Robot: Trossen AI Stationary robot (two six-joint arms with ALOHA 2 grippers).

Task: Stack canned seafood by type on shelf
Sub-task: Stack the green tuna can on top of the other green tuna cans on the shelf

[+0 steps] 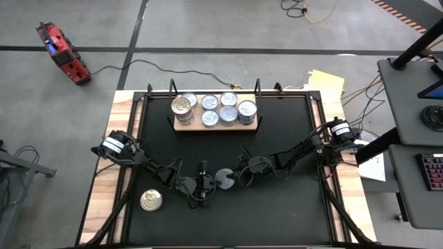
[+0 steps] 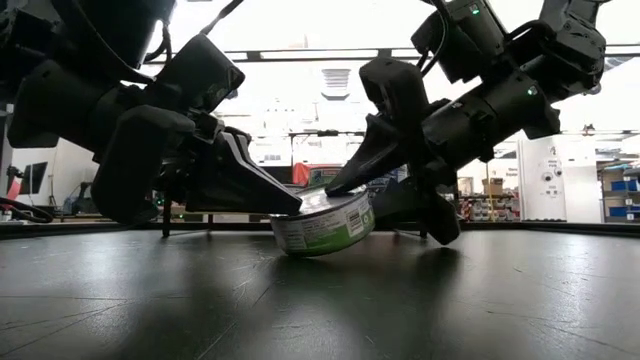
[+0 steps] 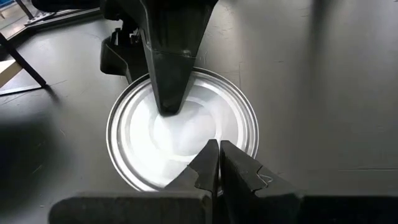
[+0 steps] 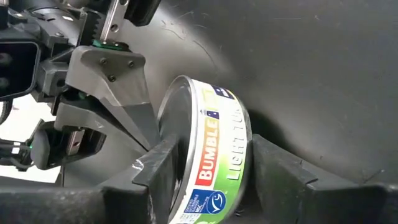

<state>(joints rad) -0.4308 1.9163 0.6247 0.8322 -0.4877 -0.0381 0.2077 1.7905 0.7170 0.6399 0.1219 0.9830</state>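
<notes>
Two grippers meet at one can near the middle of the black surface, in front of the shelf. The right gripper has its jaws apart with one finger on each flat end of the can, which sits between them tipped up on its edge; the low view shows the can tilted, its lower rim on the surface and its green and white label facing out. Whether the fingers press it firmly enough to hold it cannot be told. The left gripper has its jaws together, and their closed tip rests against the can's silver lid close to its rim. On the shelf at the far side stand seven cans in two rows, one of them gold-topped and stacked at the left end. Another gold-topped can lies alone on the surface near the left arm, well apart from the shelf.
</notes>
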